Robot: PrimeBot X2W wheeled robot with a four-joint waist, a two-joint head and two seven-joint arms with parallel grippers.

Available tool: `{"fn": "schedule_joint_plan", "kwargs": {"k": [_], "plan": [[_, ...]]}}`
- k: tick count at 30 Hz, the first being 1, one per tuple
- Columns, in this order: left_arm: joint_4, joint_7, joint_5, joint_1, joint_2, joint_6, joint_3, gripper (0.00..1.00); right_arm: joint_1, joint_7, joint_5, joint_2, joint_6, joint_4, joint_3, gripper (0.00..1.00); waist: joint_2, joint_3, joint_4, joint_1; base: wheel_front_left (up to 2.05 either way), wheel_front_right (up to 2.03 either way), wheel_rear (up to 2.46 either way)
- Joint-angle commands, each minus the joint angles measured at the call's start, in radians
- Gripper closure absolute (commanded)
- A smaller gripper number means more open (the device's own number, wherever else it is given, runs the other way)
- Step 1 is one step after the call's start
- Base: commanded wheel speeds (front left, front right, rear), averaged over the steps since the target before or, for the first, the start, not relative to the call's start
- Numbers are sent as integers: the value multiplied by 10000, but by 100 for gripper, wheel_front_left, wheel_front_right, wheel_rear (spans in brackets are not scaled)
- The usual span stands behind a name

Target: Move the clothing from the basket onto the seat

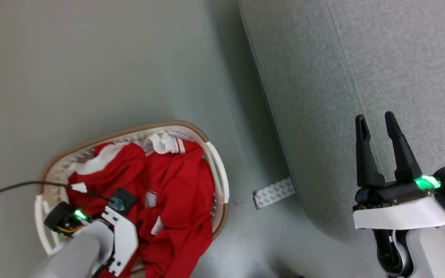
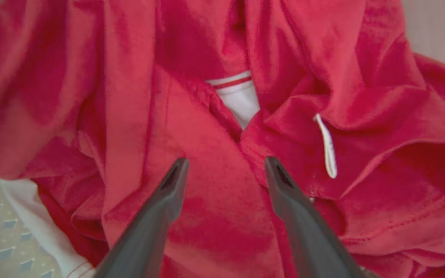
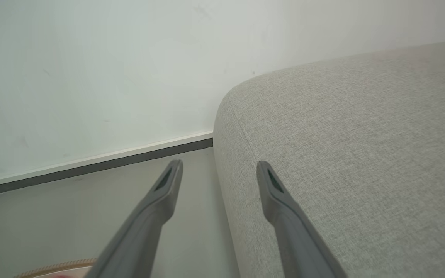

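Pale grey-green floor (image 1: 91, 58). The basket (image 1: 222, 181) sat on it at lower left of head view. The seat (image 1: 361, 58) took the upper right, well apart from the basket across bare floor. The clothing (image 1: 176, 181) lay piled inside the basket, red w/ white trim, one white striped cuff up near the far rim.

Left arm reached down into the basket from above. In left wrist view the left gripper (image 2: 226, 164) had its fingers spread wide w/ nothing between them. Its tips were right at a red fold; touching or just above, couldn't tell. A white panel (image 2: 238, 96) w/ a red stripe lay just beyond the tips, and a white tab (image 2: 328, 146) off to that view's right.

Right gripper (image 1: 375, 116) hung over the seat's front part, fingers apart & empty, far from the clothing. In right wrist view its fingers framed the seat's rounded corner, w/ wall (image 3: 91, 77) & skirting (image 3: 129, 154) behind. A grey patterned strip (image 1: 273, 192) lay on the floor by the seat's base.
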Motion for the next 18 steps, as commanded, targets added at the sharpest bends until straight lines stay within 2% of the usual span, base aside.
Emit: {"fn": "schedule_joint_plan", "kwargs": {"k": [1,7,16,17,18], "plan": [[117,92,-117,-122,124,6,-134,0,-168,-21,87,-4,-21,-104,20,0,0,340,-187,-3,0,0,0],[624,574,-116,-641,319,7,-867,0,-239,-21,293,-4,-21,-171,91,0,0,802,-330,-3,0,0,0],[1134,592,-294,-1210,457,7,-1496,0,-320,-21,612,-4,-21,-326,264,0,0,1547,-615,-3,0,0,0],[1183,560,-327,-1249,482,7,-1538,7,-320,-21,617,-4,-21,-331,280,0,0,1597,-630,-3,0,0,0],[1245,502,-382,-1275,490,7,-1574,28,-320,-21,624,-4,-21,-326,286,0,0,1629,-640,-3,0,0,0]]}}
